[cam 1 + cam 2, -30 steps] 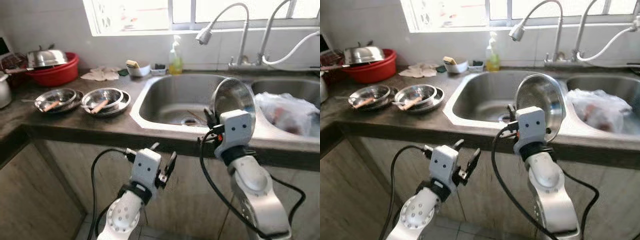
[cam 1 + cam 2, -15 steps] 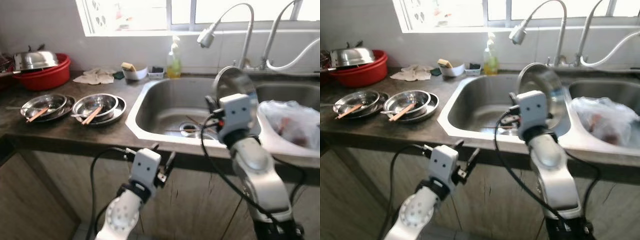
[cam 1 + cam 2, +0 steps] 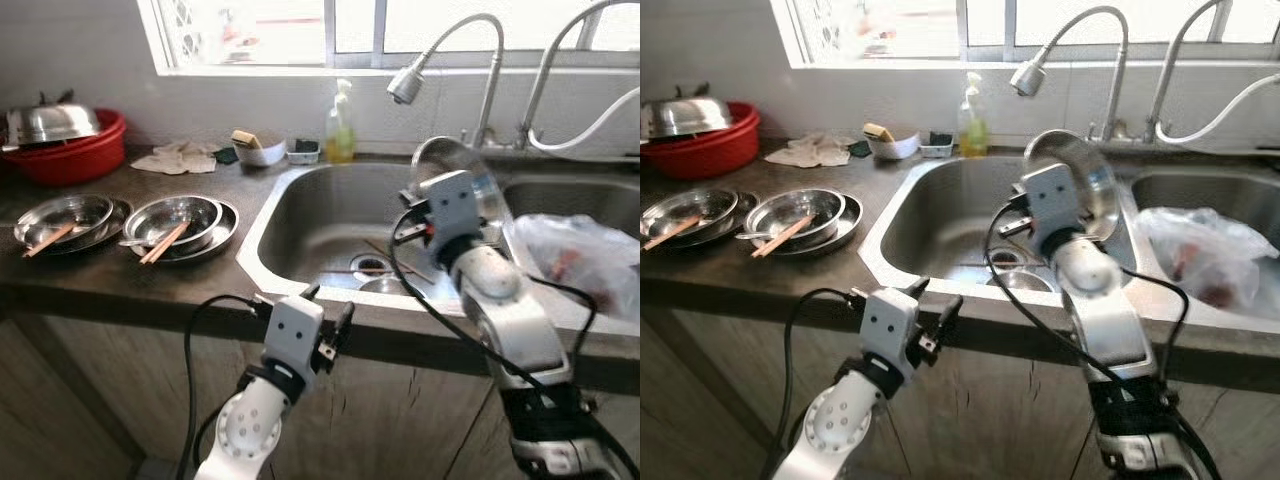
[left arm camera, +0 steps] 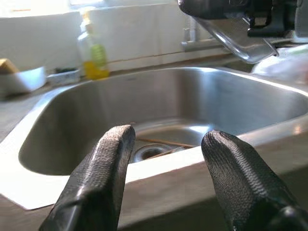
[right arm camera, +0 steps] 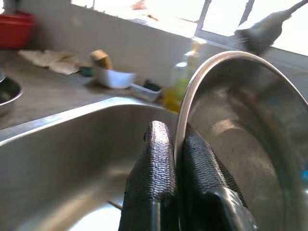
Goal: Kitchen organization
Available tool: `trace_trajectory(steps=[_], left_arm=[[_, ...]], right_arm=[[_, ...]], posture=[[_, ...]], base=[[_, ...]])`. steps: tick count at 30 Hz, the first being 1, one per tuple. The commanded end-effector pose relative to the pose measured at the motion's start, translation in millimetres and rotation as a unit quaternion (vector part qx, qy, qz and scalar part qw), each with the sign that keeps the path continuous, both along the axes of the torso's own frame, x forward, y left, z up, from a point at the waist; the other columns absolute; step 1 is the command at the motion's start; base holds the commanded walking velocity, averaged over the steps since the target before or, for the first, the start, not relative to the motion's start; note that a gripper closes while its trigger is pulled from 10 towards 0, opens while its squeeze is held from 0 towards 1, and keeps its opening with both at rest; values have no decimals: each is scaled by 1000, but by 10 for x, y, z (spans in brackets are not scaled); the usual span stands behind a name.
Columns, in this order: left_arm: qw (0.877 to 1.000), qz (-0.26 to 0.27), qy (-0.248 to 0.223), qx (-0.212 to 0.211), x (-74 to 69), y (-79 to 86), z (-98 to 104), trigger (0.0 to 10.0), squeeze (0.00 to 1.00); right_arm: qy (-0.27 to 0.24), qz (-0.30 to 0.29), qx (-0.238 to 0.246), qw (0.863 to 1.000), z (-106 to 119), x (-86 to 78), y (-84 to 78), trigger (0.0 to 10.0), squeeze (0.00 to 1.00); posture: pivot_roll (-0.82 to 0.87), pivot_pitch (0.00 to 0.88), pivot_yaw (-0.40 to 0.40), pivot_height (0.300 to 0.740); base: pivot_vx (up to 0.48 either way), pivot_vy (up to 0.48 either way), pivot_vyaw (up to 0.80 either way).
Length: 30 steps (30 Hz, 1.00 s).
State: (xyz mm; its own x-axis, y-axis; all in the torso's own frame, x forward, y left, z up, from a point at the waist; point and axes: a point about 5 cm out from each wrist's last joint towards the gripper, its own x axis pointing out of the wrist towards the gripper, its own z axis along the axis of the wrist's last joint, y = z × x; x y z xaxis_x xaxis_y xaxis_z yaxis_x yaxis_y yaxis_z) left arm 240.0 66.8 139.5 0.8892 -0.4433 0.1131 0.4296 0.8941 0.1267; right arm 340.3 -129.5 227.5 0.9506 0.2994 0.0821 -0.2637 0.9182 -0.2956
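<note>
Steel in hand: your right gripper [image 3: 437, 192] has its jaws clenched on the rim of a steel plate [image 3: 470, 178], held on edge above the left sink basin [image 3: 330, 205].
Left eye view: on the tabletop [image 3: 120, 275] to the left you have two stacks of steel dishes [image 3: 180, 220], each with chopsticks [image 3: 162, 241] across it; a red tub [image 3: 62, 155] sits far left under a steel bowl.
Right eye view: a plastic bag [image 3: 1200, 255] lies in the right basin, and the soap bottle [image 3: 967, 120] stands by the far wall.
Left wrist view: your left gripper [image 4: 166, 180] hangs low in front of the sink's near edge, jaws spread, nothing between them.
Right wrist view: both fingers [image 5: 154, 178] pinch the plate's edge.
Progress: I'd judge you're early on; one plate is in transit, while the dish stacks and tub look untouched.
Writing: no label or brand is readable on anything.
</note>
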Motion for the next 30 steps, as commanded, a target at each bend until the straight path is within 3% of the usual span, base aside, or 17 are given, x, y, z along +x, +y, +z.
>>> trace_trajectory(steps=[1,10,14,16,30], left_arm=[[1000,2,-6,1,11,-33,16,10000,0],[1000,7,-6,-1,11,-45,11,10000,0],[1000,13,-3,-5,10,-44,6,10000,0],[1000,16,4,-5,11,-40,-6,10000,0],[1000,13,1,1,-6,-34,-7,10000,0]], right_arm=[[-9,-6,-2,1000,61,71,-52,10000,0],[24,17,-31,999,-1,219,6,10000,0],[72,32,-39,996,-145,314,58,10000,0],[102,23,-39,994,-221,357,43,10000,0],[163,37,-62,984,-521,406,58,10000,0]], posture=[[-24,0,-34,740],[-21,0,-51,740],[-19,0,-56,740],[-16,0,-59,740],[3,0,-68,740]], base=[[292,0,0],[292,0,0],[284,0,0],[0,0,0],[0,0,0]])
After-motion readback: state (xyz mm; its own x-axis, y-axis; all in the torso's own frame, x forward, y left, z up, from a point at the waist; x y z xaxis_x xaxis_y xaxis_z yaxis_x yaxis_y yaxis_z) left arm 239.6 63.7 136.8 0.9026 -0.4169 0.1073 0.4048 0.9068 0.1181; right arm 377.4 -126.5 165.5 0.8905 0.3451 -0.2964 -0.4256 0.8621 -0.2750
